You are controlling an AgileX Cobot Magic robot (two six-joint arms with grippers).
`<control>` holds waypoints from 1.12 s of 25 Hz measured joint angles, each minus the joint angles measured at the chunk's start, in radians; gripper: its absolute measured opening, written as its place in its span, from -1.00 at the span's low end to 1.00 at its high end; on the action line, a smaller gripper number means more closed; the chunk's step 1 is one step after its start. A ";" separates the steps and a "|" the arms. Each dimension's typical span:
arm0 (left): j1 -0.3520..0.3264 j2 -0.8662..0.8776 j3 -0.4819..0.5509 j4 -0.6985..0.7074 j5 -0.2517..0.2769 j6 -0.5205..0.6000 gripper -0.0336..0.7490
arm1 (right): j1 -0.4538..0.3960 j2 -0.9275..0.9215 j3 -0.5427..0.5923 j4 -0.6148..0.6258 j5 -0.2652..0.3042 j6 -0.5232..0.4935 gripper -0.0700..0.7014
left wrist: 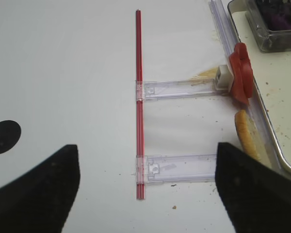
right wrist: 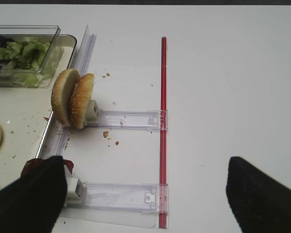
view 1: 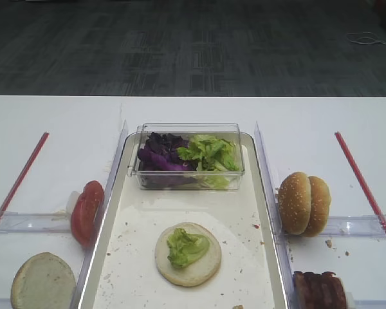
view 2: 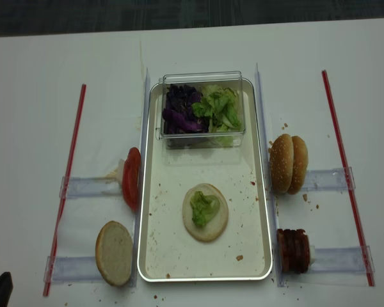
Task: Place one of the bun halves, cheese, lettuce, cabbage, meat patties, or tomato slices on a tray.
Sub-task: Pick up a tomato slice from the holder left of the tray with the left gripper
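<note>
On the cream tray lies a pale bun half with a lettuce piece on top. Purple cabbage and more lettuce fill a clear box at the tray's far end. Tomato slices and a flat bun half stand left of the tray. Sesame bun halves and meat patties stand to its right. No cheese is in view. My left gripper hangs open and empty over the table left of the bun half. My right gripper is open and empty over the table right of the patties.
Clear plastic holder rails flank the tray, and a clear divider wall runs along each of its long sides. Red strips lie on the white table on the outer sides. Crumbs dot the tray and table.
</note>
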 joint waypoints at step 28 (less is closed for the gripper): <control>0.000 0.517 -0.002 0.000 0.002 -0.010 0.52 | 0.000 0.000 0.000 0.000 0.000 0.004 0.97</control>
